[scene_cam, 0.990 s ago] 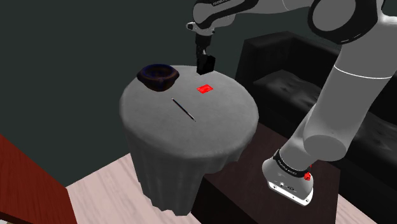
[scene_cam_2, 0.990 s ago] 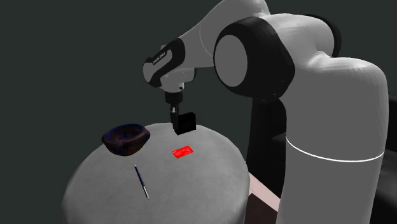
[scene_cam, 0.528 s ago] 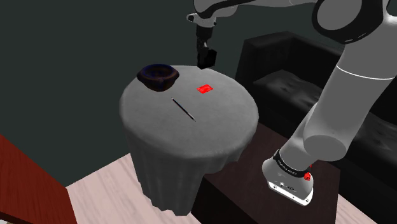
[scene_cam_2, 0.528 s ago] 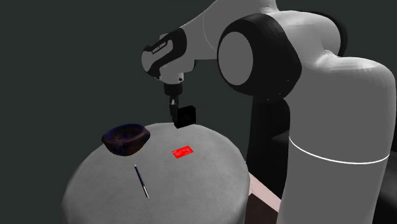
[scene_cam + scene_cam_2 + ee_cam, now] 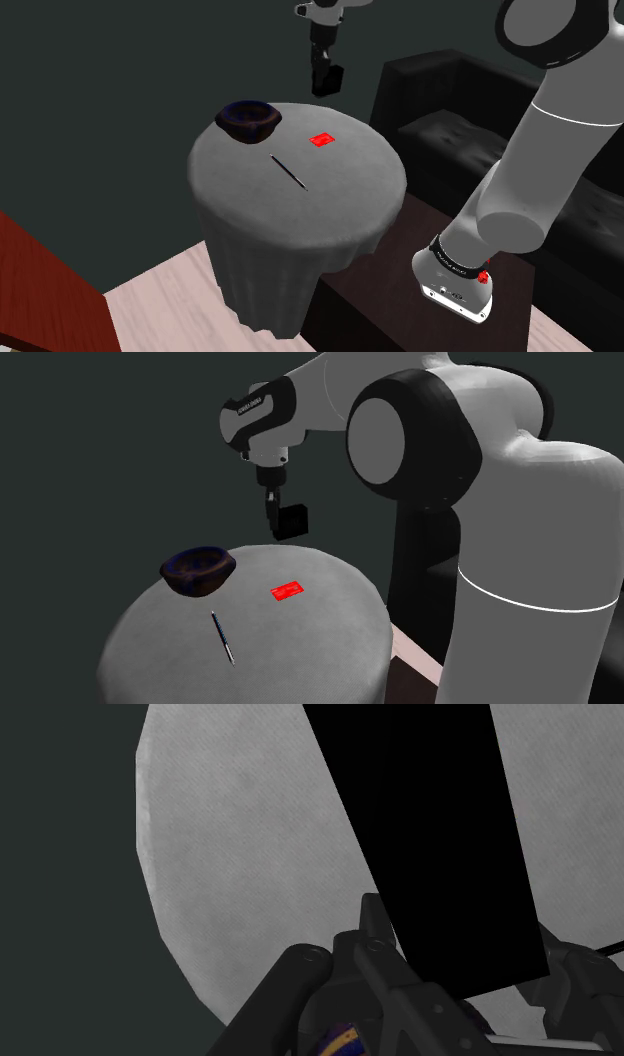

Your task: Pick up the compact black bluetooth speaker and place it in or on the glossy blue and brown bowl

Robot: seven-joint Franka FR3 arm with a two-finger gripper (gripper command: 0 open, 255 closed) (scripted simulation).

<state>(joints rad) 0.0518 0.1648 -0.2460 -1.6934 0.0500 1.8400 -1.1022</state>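
Well, I see the gripper (image 5: pixel 274 530) clamped on the speaker (image 5: pixel 292 522), a flat-faced, matte black block hanging tilted in the air above the round table (image 5: pixel 350 215), near its rim. The table's grey cloth looks finely woven and falls in folds. The dark, rounded bowl (image 5: pixel 248 118) with a bluish rim sits on the cloth, apart from a flat red card (image 5: pixel 321 140) and a thin pen (image 5: pixel 289 172).

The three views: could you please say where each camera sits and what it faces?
Shoulder view: beside the stand, looking down over the table; arm shows.
Second exterior view: beside the table, facing the arm; gripper shows.
Wrist view: on the gripper, looking past the held speaker at the table; fingers show.
Both exterior views share the bowl.
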